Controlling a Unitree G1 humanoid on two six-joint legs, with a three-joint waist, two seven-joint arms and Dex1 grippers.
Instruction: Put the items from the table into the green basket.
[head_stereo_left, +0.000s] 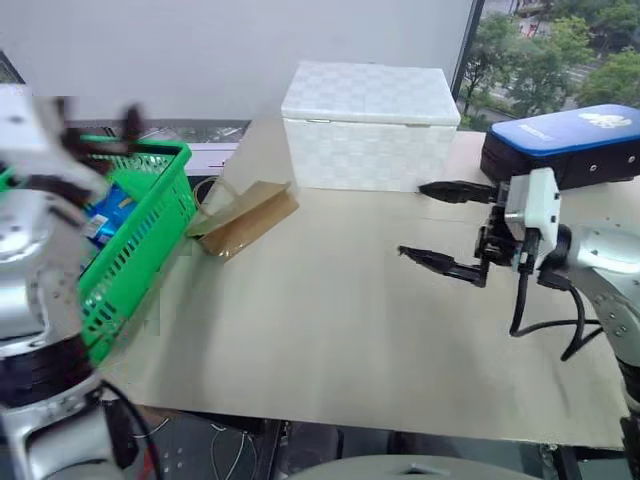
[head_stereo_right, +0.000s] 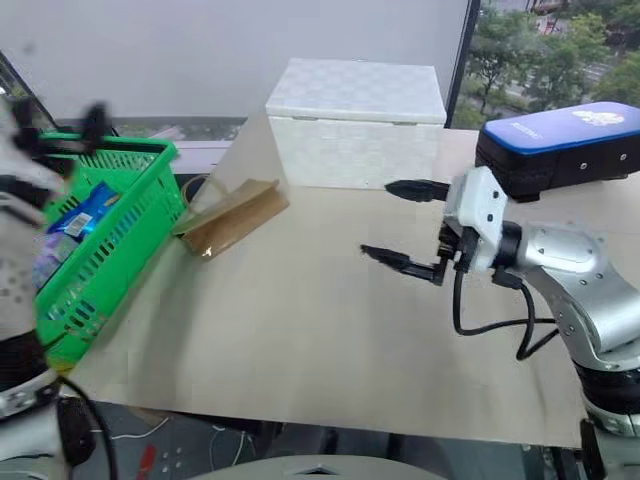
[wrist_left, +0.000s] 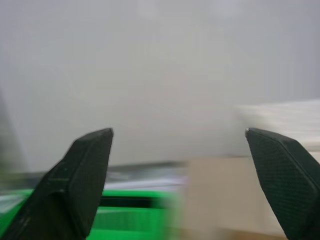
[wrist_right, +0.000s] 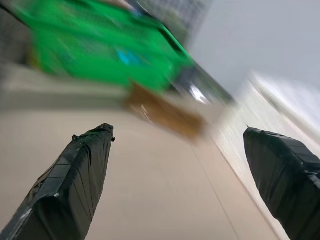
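Note:
The green basket (head_stereo_left: 150, 215) stands at the table's (head_stereo_left: 330, 340) left edge, with a blue-and-white packet (head_stereo_left: 112, 208) lying inside it. A flat brown paper bag (head_stereo_left: 245, 218) lies on the table just right of the basket, in front of the white box. My left gripper (wrist_left: 180, 131) is open and empty, held above the basket's far rim and blurred. Over the right half of the table, well apart from the bag, my right gripper (head_stereo_left: 410, 219) hovers open and empty, pointing left toward the bag.
A white woven lidded box (head_stereo_left: 370, 125) stands at the back centre of the table. A long black case with a blue top (head_stereo_left: 565, 140) sits at the back right, close behind my right arm. A window lies beyond it.

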